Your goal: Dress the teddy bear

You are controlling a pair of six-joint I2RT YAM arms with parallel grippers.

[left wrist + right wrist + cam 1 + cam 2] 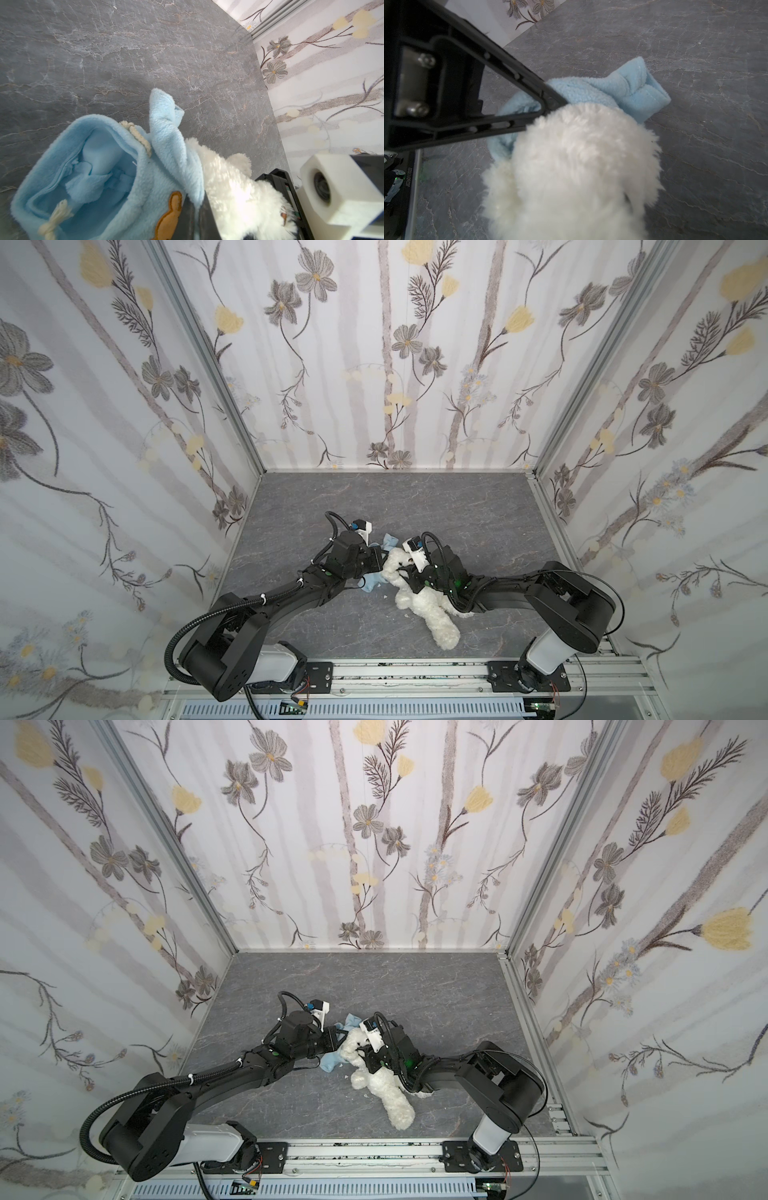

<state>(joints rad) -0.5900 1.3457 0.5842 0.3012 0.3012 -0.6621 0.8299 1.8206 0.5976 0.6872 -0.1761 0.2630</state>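
Two arms meet mid-bench (457, 510) and we're at the early fitting step: the teddy bear (422, 601) lies on the bench near the front rail, legs toward the rail, head toward the middle, right between the two grippers in both top views. The light-blue hoodie (371, 584) is not on yet. It's bunched just beside and partly under the bear's head, with no limb inside it as far as we can see. On the left gripper (195, 218), the fingers are clenched on hoodie fabric next to the orange patch (170, 212), and one sleeve (166, 124) has flopped up against the bear's fur. The left wrist view shows the hood gaping, drawstring (137, 133) along its rim; the bottom hem is out of sight. On the right gripper (405, 571), the fingers are sunk into plush around the bear's head, closed partway on it. Fur hides the fingertips in the right wrist view, so we read it as a grip on the bear, not a certain one. Next move, our call: find the hem opening, left holds it wide, right lifts the bear and feeds the head in first, then arms into sleeves. That probably needs a left regrasp, since the pinch sits near the patch, not the hem. Risk: fleece snags on fur and drags the bear.
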